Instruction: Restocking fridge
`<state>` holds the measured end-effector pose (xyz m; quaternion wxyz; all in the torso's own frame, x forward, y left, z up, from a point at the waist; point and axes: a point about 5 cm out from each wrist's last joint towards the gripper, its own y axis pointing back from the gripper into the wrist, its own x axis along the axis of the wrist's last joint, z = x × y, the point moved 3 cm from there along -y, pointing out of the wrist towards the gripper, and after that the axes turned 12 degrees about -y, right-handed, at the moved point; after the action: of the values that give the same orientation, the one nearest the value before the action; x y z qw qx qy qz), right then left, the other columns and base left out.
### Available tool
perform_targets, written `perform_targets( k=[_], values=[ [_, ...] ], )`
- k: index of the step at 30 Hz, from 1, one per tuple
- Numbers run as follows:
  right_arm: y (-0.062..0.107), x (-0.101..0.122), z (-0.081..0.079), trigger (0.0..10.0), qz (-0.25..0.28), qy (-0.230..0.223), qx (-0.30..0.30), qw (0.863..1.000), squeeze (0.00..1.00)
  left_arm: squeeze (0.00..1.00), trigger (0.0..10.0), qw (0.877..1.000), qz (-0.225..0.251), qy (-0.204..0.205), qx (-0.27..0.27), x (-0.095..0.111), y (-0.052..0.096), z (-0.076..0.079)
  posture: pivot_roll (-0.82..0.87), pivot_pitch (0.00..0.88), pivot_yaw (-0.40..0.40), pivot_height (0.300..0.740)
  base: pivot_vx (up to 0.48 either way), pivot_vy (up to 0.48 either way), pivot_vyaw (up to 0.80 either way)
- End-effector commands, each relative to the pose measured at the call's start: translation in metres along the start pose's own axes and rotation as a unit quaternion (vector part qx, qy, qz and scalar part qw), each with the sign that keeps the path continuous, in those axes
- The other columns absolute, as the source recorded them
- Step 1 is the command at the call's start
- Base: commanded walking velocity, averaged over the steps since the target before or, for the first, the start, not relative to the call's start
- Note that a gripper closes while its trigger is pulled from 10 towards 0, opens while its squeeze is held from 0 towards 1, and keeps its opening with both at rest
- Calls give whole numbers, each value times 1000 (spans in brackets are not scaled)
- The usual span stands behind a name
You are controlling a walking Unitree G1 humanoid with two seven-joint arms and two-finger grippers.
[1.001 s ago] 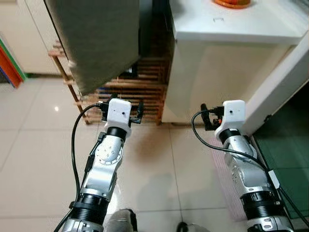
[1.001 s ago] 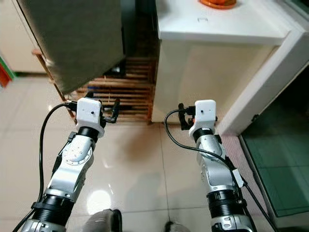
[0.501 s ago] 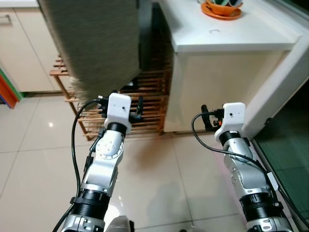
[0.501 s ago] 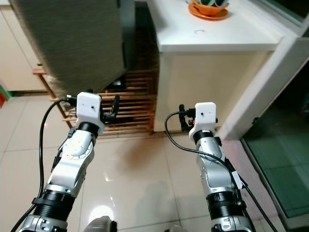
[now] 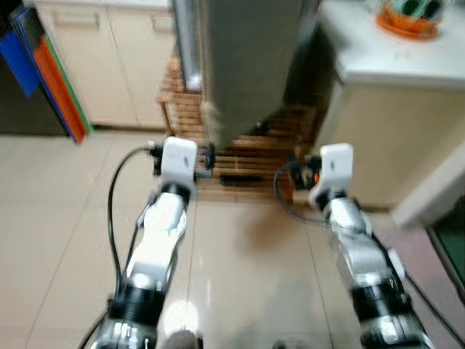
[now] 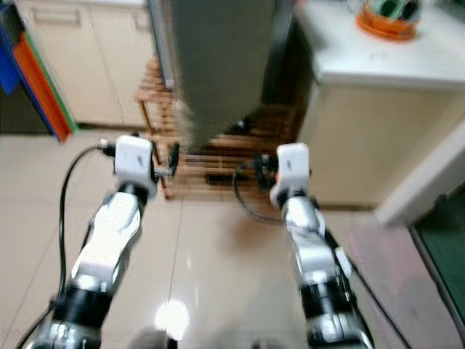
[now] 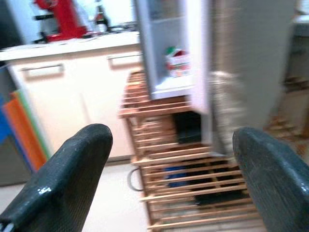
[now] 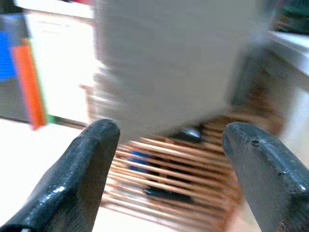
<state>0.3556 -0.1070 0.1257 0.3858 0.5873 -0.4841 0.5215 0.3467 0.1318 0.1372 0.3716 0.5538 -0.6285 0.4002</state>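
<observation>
The left gripper (image 7: 169,159) is held out in front of the robot above the pale tiled floor (image 5: 65,218), its two black fingers (image 7: 72,164) set wide apart with nothing between them. The right gripper (image 8: 169,159) is raised alongside it at much the same height — its fingers (image 8: 263,166) are likewise spread, holding nothing. Both silver arms reach forward, each trailing a black cable (image 5: 112,211) from its white wrist housing.

Straight ahead, beyond the grippers, stands the fridge, whose grey door (image 5: 251,58) hangs open toward the robot. In the left wrist view the edge of the door and a slice of the fridge interior (image 7: 169,53) can be seen, with a small red-and-green item (image 7: 176,60) on a shelf (too blurred to identify). Below and behind the door sits a wooden slatted rack (image 5: 240,156) on the floor, with dark and blue objects stored inside it.

To the right is a white counter (image 5: 392,69) carrying an orange dish (image 5: 407,18) at the far edge. To the left run cream cabinets (image 5: 109,58) — blue and orange flat boards (image 5: 51,73) lean at the far left. A red appliance (image 7: 60,19) stands on the cabinet top. The head views are motion-blurred.
</observation>
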Motion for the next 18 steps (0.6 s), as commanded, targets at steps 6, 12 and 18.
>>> perform_targets(
  k=[6, 12, 18],
  values=[
    [-4, 11, 1, 10000, 21, -2, -11, 1000, 0, 0, 10000, 1000, 9, -2, -15, 8, -4, 12, 168, 91, -31, 740, 0, 0, 0],
    [-3, 14, -14, 10000, 34, -13, -6, 999, 0, 0, 10000, 1000, 6, -18, -22, 8, -6, 16, 158, 90, -24, 740, 151, 0, 0],
    [-3, 12, -17, 10000, 31, -21, -14, 999, 0, 0, 10000, 999, 7, -20, -28, 10, -8, 18, 155, 82, -21, 740, 454, 0, 0]
  ],
)
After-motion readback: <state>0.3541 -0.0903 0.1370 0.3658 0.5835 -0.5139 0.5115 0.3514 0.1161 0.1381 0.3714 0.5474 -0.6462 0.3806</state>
